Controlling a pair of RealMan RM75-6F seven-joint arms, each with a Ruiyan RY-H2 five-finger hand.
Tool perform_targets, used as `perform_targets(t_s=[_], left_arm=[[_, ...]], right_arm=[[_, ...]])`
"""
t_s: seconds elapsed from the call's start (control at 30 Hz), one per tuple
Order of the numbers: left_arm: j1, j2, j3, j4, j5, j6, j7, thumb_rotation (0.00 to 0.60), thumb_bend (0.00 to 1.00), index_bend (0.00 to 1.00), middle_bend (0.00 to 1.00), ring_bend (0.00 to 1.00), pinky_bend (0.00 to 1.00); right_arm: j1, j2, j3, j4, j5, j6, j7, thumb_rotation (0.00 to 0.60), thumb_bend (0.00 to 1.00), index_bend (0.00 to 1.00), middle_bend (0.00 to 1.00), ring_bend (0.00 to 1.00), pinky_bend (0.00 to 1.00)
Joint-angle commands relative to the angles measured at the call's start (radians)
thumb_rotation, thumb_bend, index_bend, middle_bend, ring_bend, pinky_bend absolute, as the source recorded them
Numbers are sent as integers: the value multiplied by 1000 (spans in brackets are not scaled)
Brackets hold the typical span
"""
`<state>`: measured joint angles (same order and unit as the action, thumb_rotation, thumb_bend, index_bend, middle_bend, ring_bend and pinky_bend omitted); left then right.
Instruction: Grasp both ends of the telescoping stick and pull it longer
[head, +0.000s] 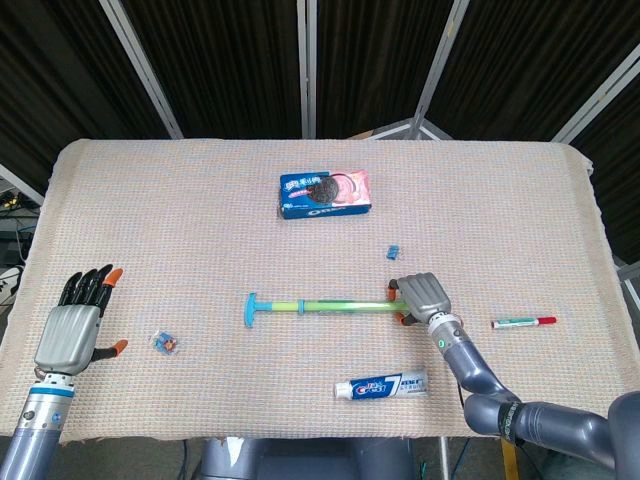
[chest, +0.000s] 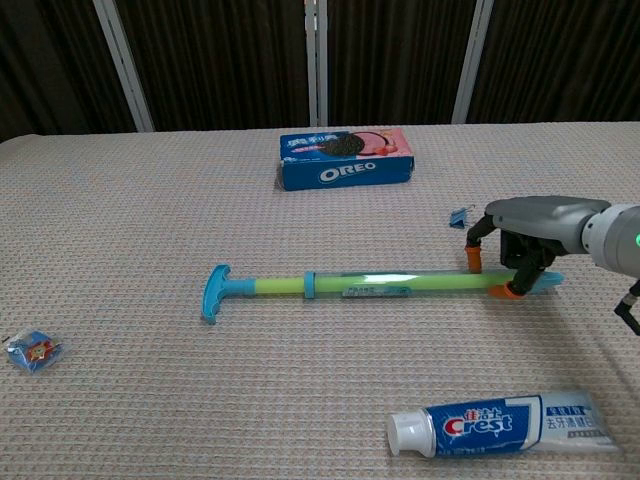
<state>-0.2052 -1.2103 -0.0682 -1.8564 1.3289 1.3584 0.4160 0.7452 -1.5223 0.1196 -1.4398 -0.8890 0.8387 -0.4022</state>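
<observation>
The telescoping stick (head: 320, 304) (chest: 370, 285) lies flat on the woven cloth, a green-yellow tube with a blue T-handle (chest: 215, 291) at its left end. My right hand (head: 422, 295) (chest: 530, 215) hovers low over the stick's right end. Its orange fingertips (chest: 470, 262) curl down on both sides of the tube, very close to it, without a firm grip showing. My left hand (head: 72, 325) rests at the front left, fingers spread, holding nothing, far from the blue handle.
An Oreo box (head: 325, 194) (chest: 345, 158) lies behind the stick. A toothpaste tube (head: 382, 386) (chest: 505, 423) lies in front of the right hand. Also here are a marker (head: 523, 322), a small blue clip (head: 394, 250) and a wrapped candy (head: 165, 343).
</observation>
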Motion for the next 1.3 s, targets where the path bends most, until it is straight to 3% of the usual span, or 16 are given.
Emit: perform_targets(t_s=[0.03, 0.07, 0.13, 0.2, 0.3, 0.4, 0.47, 0.67, 0.8, 1.0, 1.3], left_arm=[[-10, -4, -3, 4, -8, -13, 5, 600, 0, 0, 1, 0, 1], [-15, -7, -6, 6, -11, -18, 5, 600, 0, 0, 46, 30, 36], [-30, -17, -16, 14, -17, -31, 7, 600, 0, 0, 248, 211, 190], [-49, -27, -26, 17, -17, -54, 3, 600, 0, 0, 547, 522, 487], [-106, -54, -47, 34, -22, -125, -17, 600, 0, 0, 723, 724, 807], [-174, -93, -64, 52, -29, -220, -46, 600, 0, 4, 779, 788, 959], [-253, -131, -94, 62, -83, -355, -108, 600, 0, 41, 800, 804, 979], [-371, -222, -131, 140, -207, -515, -158, 600, 56, 202, 817, 815, 997], [-407, -267, -136, 175, -239, -549, -185, 600, 192, 272, 817, 815, 997], [-451, -336, -129, 231, -265, -553, -178, 600, 319, 363, 817, 815, 997], [-495, -376, -111, 277, -356, -552, -129, 600, 331, 381, 817, 815, 997]], right_arm=[[-1, 8, 1, -13, 6, -1, 4, 600, 306, 597, 1000, 1000, 1000], [-2, 11, 1, -18, 9, 0, 4, 600, 308, 598, 1000, 1000, 1000], [-2, 18, 0, -33, 19, 2, 0, 600, 313, 600, 1000, 1000, 1000], [-2, 23, 1, -46, 31, 3, -3, 600, 319, 601, 1000, 1000, 1000], [1, 33, 1, -82, 72, 13, -25, 600, 321, 600, 1000, 1000, 1000], [10, 34, 3, -108, 112, 27, -51, 600, 323, 600, 1000, 1000, 1000], [16, 32, 7, -125, 138, 39, -64, 600, 325, 601, 1000, 1000, 1000], [37, 32, 9, -157, 199, 60, -102, 600, 347, 613, 1000, 1000, 1000], [46, 30, 11, -160, 220, 60, -105, 600, 349, 614, 1000, 1000, 1000], [58, 29, 8, -161, 243, 56, -108, 600, 355, 614, 1000, 1000, 1000], [66, 31, 6, -165, 254, 59, -97, 600, 356, 614, 1000, 1000, 1000]])
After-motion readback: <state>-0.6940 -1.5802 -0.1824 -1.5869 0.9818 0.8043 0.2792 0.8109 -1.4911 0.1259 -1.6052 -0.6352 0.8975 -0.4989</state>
